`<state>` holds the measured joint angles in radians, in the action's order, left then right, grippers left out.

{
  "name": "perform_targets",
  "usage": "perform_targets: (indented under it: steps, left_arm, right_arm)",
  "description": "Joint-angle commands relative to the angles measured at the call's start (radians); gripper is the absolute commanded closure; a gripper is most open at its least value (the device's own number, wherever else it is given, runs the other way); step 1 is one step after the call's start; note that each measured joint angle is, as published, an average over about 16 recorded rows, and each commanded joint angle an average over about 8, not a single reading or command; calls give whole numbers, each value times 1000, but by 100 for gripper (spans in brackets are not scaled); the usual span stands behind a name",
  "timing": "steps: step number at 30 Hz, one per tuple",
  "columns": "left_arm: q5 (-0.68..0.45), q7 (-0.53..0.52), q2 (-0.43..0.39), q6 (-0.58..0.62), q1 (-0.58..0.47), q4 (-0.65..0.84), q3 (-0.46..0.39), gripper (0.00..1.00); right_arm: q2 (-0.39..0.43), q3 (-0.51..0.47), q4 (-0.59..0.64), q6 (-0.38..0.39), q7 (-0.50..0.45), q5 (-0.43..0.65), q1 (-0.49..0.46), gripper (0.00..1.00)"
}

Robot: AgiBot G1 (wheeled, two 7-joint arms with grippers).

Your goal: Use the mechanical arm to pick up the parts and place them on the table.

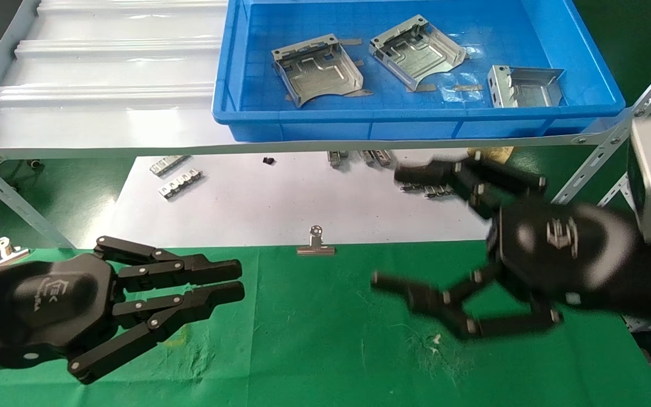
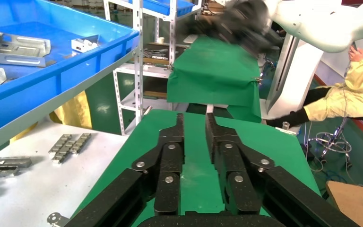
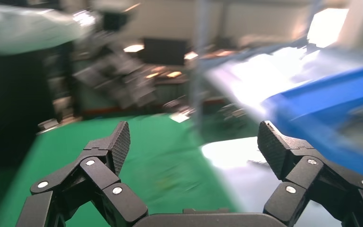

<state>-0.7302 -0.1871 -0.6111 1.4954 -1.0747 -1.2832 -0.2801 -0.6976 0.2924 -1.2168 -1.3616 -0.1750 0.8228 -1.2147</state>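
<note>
Three silver sheet-metal parts lie in the blue bin (image 1: 416,116) on the shelf: one at the left (image 1: 317,68), one in the middle (image 1: 417,52), one at the right (image 1: 523,86). My right gripper (image 1: 387,226) is open wide and empty. It hovers over the right of the green cloth table (image 1: 314,339), below the bin's front edge and apart from the parts. In the right wrist view (image 3: 194,135) nothing is between its pads. My left gripper (image 1: 242,281) rests low at the left over the cloth, fingers nearly together and empty, as the left wrist view (image 2: 194,118) shows.
A white paper sheet (image 1: 257,209) lies behind the cloth with ribbed silver strips (image 1: 180,184) on it. A binder clip (image 1: 316,244) sits on the cloth's far edge. Angled grey shelf posts (image 1: 591,164) stand near my right arm. The bin also shows in the left wrist view (image 2: 75,66).
</note>
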Motion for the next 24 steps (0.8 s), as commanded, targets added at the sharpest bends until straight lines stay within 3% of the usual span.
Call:
perform_targets:
  steps: [1, 8, 13, 15, 21, 23, 24]
  left_arm:
    - [0, 0, 0, 0, 0, 0, 0, 100]
    - [0, 0, 0, 0, 0, 0, -1, 100]
    - [1, 1, 0, 0, 0, 0, -1, 100]
    - [1, 1, 0, 0, -1, 0, -1, 100]
    - [1, 1, 1, 0, -1, 0, -2, 100]
    - [1, 1, 1, 0, -1, 0, -2, 100]
    - [1, 1, 1, 0, -1, 0, -2, 100]
  right_arm:
    - [-27, -4, 17, 43, 10, 18, -41, 0]
    - [-184, 105, 199, 258, -35, 284, -291, 0]
    - [-294, 189, 388, 352, -61, 449, -442, 2]
    - [-332, 216, 471, 372, -59, 498, -490, 15]
    - [-431, 263, 708, 415, -15, 581, -599, 88]
    - [-460, 271, 775, 422, 5, 595, -628, 100]
    - [-473, 274, 804, 425, 15, 600, -640, 100]
